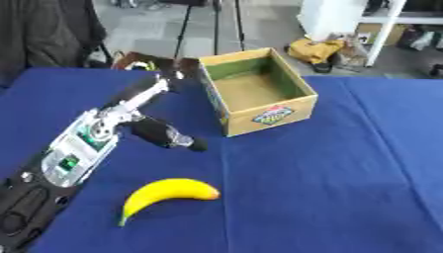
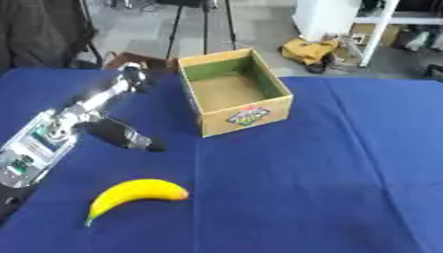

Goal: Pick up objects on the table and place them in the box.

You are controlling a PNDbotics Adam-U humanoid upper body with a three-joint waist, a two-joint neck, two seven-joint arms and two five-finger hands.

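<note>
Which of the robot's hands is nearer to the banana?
Left. The left hand is in the air beyond the banana on the blue table; the right hand shows in neither view.

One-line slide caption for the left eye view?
Left hand reaches across blue table; banana lies before the empty box.

My left arm [image 1: 73,153] in black casing, silver-white metal plates along the forearm, small green patches on them, round black openings near the base, my left hand [image 1: 160,132] black with silver fittings
</note>
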